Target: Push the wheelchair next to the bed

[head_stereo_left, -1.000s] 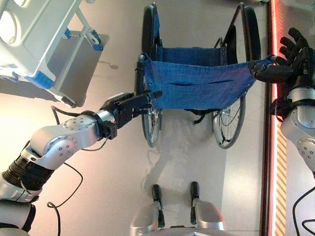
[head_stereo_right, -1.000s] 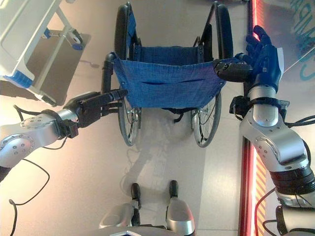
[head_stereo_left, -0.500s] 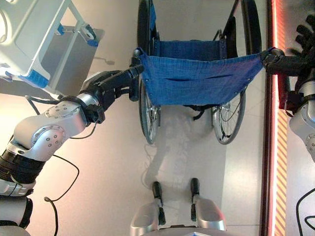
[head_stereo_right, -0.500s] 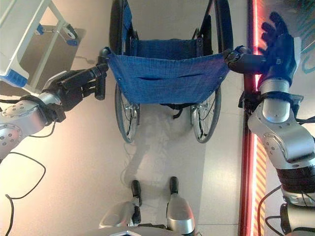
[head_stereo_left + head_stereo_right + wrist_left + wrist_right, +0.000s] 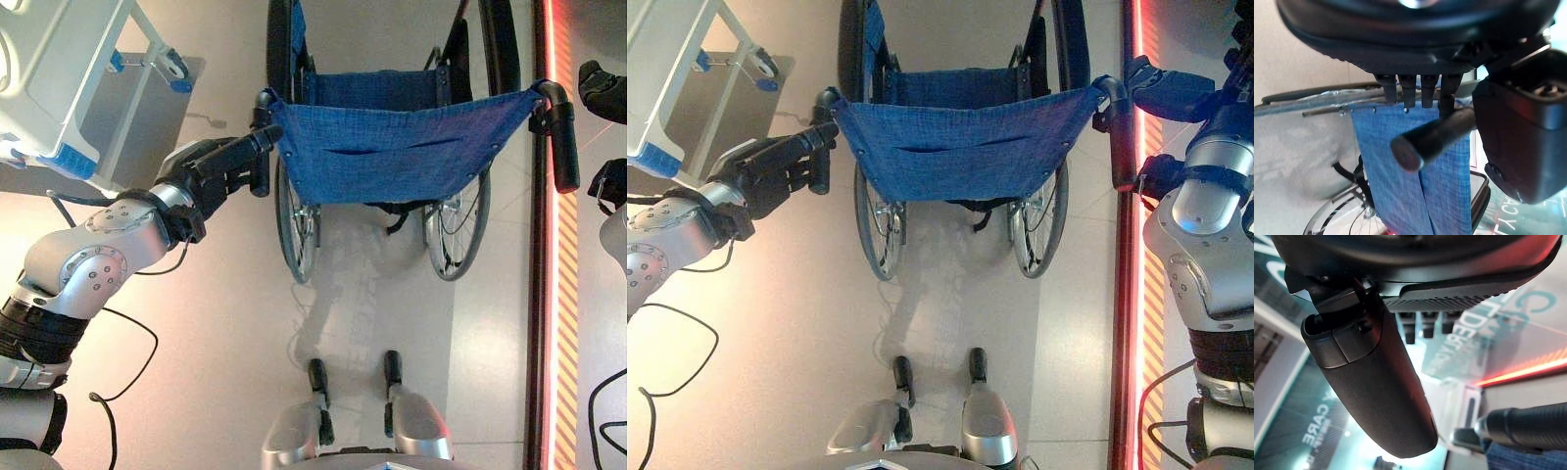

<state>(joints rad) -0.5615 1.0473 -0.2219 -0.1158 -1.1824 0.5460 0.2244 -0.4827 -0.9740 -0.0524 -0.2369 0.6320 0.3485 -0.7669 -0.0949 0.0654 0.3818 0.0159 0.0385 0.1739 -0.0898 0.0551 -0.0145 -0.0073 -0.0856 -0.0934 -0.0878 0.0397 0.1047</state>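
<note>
Fingers, left hand (image 5: 211,166): straight and relaxed, tips touching the left push handle (image 5: 261,147), clasping nothing
Fingers, right hand (image 5: 1171,93): straight and relaxed per the right wrist view, thumb forward, apart from the right push handle (image 5: 560,137)
Wheelchair (image 5: 392,147): at 12 o'clock ahead of the robot, blue sling back (image 5: 965,147) facing it, big wheels (image 5: 294,220) on the floor
Bed (image 5: 59,78): at 10 o'clock, well apart from the wheelchair
Done: chair lined up in front, left contact made
Left: right grip on its handle, then the push toward 10 o'clock until chair sits beside bed; judged early stage
</note>
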